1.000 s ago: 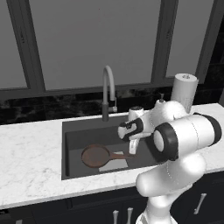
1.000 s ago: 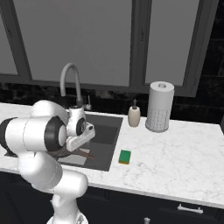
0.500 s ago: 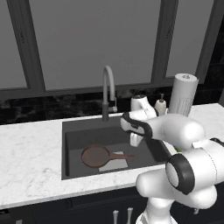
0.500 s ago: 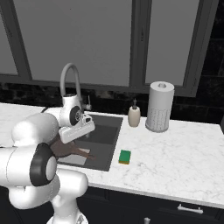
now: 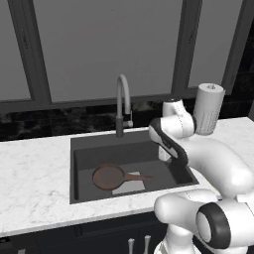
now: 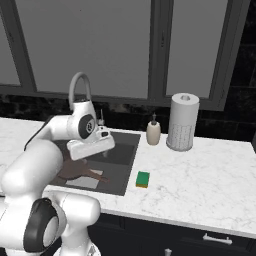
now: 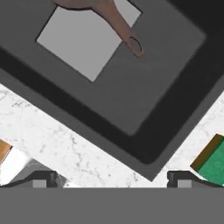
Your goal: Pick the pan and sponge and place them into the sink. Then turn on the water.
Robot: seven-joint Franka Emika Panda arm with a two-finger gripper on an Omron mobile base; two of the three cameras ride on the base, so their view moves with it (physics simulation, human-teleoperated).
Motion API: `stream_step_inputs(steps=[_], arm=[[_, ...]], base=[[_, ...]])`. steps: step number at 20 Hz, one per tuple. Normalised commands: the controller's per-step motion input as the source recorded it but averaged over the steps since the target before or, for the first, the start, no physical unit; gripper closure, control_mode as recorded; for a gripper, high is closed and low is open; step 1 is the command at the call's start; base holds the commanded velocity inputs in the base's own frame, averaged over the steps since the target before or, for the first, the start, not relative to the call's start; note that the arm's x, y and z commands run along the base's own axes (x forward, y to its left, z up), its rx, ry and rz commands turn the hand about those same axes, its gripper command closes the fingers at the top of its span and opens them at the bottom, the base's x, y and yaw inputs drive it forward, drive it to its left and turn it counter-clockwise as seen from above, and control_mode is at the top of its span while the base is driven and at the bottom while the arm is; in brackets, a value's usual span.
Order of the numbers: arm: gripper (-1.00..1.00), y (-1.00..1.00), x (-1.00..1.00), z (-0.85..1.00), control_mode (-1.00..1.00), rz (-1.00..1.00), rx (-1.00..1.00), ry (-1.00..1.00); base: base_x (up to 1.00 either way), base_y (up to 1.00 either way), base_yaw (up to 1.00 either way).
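While the gripper (image 7: pixel 112 179) hangs over the sink (image 5: pixel 82 149) with fingers spread wide and empty, pan (image 5: pixel 108 177) on the basin floor, sponge (image 6: pixel 143 179) on the counter (image 6: pixel 200 175) just beside the sink's right rim.

1. I see the pan (image 5: pixel 108 177) as matt reddish-brown, with a smooth brown handle.
2. The sink (image 5: pixel 94 147) looks like smooth, dull dark grey composite to me; its floor patch is paler and flat.
3. The counter (image 6: pixel 200 180) reads as polished white marble with grey veining.
4. I take the faucet (image 5: pixel 123 102) for brushed grey metal.
5. The sponge (image 6: pixel 143 179) looks soft and matt green.
6. The paper towel roll (image 6: pixel 182 122) appears textured white.
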Motion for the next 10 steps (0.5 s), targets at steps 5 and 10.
stream_step_inputs(steps=[5, 10], arm=[[-1.0, -0.71, -0.51, 0.3, -1.0, -0.35, 0.0, 0.01], [-1.0, -0.7, -0.38, 0.15, -1.0, -0.47, 0.0, 0.02]], base=[[0.0, 0.0, 0.0], [0.0, 0.0, 0.0]])
